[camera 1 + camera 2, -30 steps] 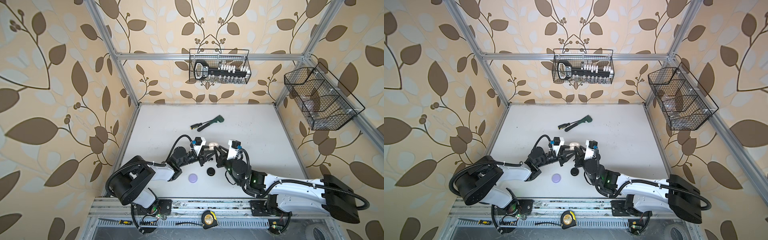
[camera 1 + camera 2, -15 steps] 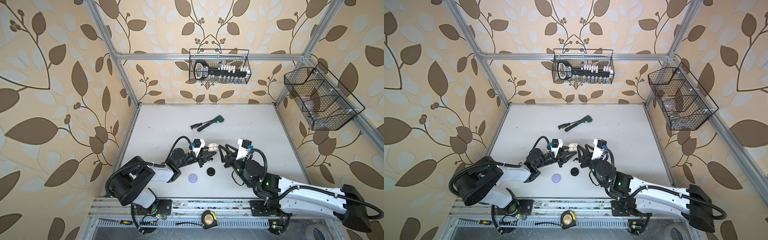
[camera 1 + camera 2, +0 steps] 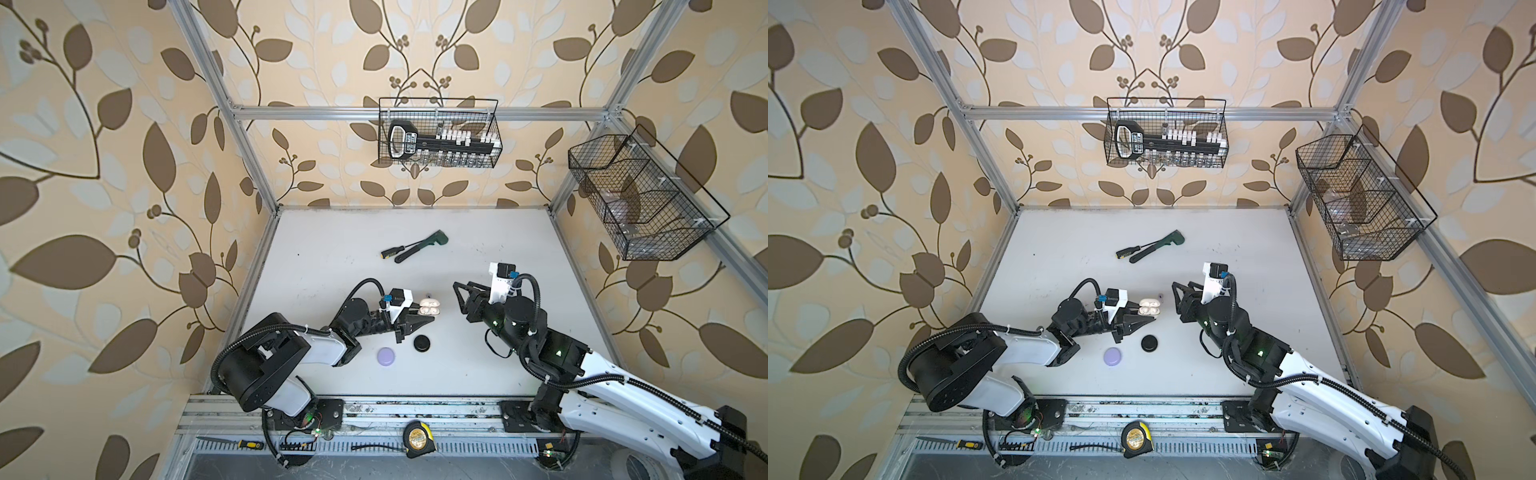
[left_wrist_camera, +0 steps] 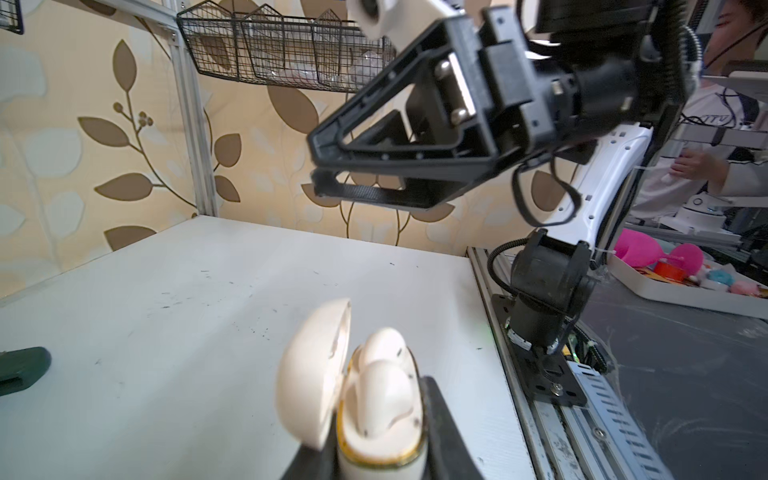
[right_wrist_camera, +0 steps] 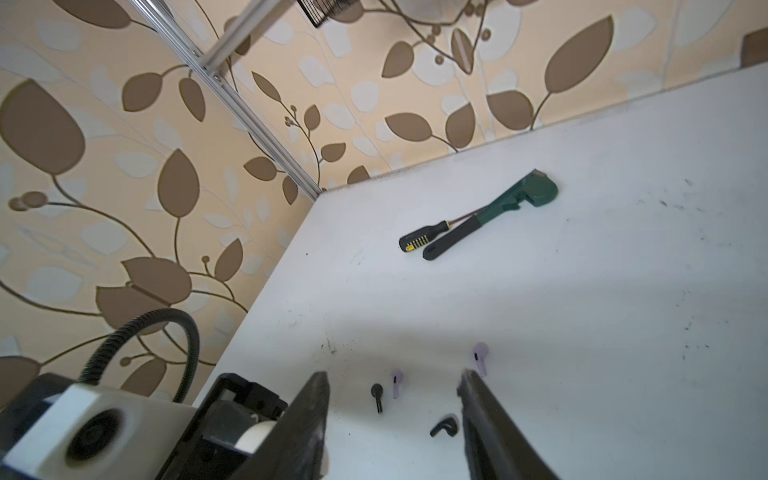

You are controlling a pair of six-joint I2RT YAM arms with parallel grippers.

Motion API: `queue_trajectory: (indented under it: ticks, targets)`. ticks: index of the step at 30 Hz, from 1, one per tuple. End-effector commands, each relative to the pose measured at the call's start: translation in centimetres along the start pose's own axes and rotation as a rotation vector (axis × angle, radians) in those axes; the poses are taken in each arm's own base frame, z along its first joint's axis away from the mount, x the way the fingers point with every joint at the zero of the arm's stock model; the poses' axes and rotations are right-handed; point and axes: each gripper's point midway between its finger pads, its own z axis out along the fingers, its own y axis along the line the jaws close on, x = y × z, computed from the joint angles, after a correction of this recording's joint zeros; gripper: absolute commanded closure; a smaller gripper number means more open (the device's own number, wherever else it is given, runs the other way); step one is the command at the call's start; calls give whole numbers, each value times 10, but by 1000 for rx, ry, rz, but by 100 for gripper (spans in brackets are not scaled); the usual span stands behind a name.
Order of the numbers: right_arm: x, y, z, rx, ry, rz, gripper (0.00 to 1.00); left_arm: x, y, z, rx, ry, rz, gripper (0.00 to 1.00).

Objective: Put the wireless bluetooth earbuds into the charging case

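Note:
My left gripper [image 3: 424, 316] is shut on the white-cream charging case [image 3: 430, 309] [image 4: 380, 415], well above the table's middle. The case's lid [image 4: 311, 370] is swung open, and two white-cream earbuds [image 4: 384, 386] sit in its wells. To the right of the case and raised above the table, my right gripper [image 3: 457, 291] [image 5: 392, 399] is open and holds nothing. In the right wrist view two black earbuds [image 5: 377, 395] [image 5: 444, 428] and two lilac earbuds [image 5: 397, 380] [image 5: 481, 357] lie loose on the table under its fingers.
A shut lilac case [image 3: 386, 356] and a shut black case [image 3: 422, 343] lie just in front of the left gripper. A green wrench [image 3: 419, 245] and a screwdriver [image 3: 392, 252] lie farther back. Wire baskets hang on the back wall [image 3: 438, 139] and the right wall [image 3: 640, 195].
My right gripper has drawn back to the right, away from the case, and its jaws have spread wider. The left gripper still holds the case and has moved it a little toward the front.

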Motion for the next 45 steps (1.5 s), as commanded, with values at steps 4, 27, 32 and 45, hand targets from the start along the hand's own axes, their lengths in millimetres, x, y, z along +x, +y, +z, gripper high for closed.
queue_trajectory:
  ticks: [4,27,32,45]
  targets:
    - [37,-13,4,-33,228,-14,49,-33,-36,-8,150,-92,127,100]
    - [67,46,24,-220,319,-90,50,-37,-41,-4,190,-74,97,100]
    - [61,60,17,-262,281,-110,50,-37,-42,-2,192,-63,97,100]
    - [42,83,-19,-376,145,-179,49,-31,-40,2,202,-26,88,100]
